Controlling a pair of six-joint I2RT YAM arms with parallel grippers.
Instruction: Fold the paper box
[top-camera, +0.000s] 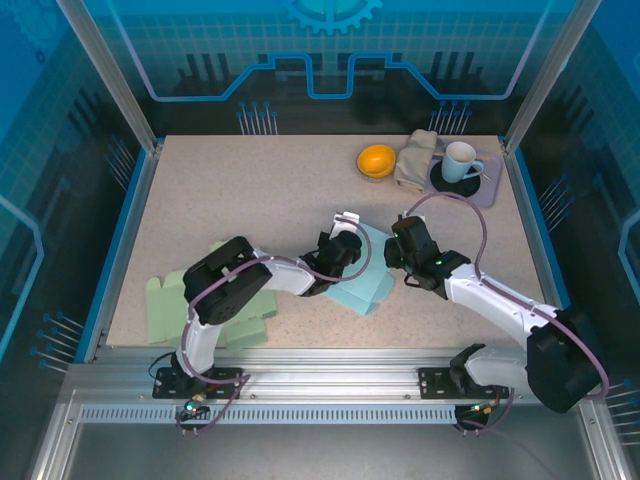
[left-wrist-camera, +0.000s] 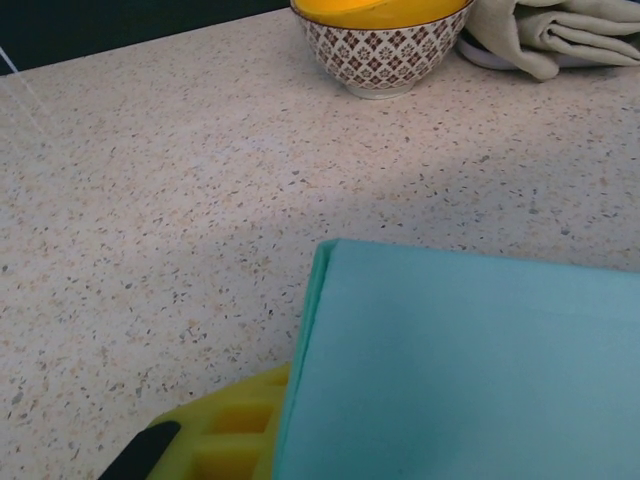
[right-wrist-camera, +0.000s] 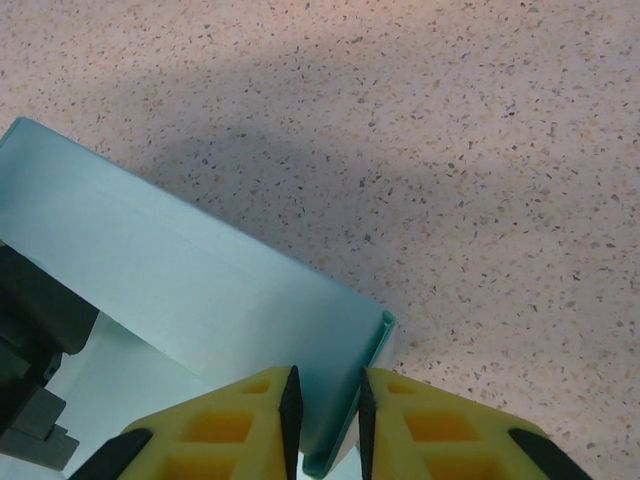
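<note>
The paper box (top-camera: 368, 285) is a teal sheet, partly folded, lying mid-table between the two arms. My left gripper (top-camera: 345, 245) is at its far left edge. In the left wrist view a raised teal panel (left-wrist-camera: 470, 370) presses against the inner side of one yellow finger (left-wrist-camera: 225, 425) and hides the other. My right gripper (top-camera: 400, 250) is at the box's right side. In the right wrist view its jaws (right-wrist-camera: 325, 385) are part open at the end of an upright double-layer wall of the box (right-wrist-camera: 200, 270).
A patterned bowl (top-camera: 376, 160) with yellow contents stands at the back right, beside a beige cloth (top-camera: 415, 158) and a mug (top-camera: 460, 160) on a dark saucer. Green paper sheets (top-camera: 165, 305) lie near the front left edge by the left arm.
</note>
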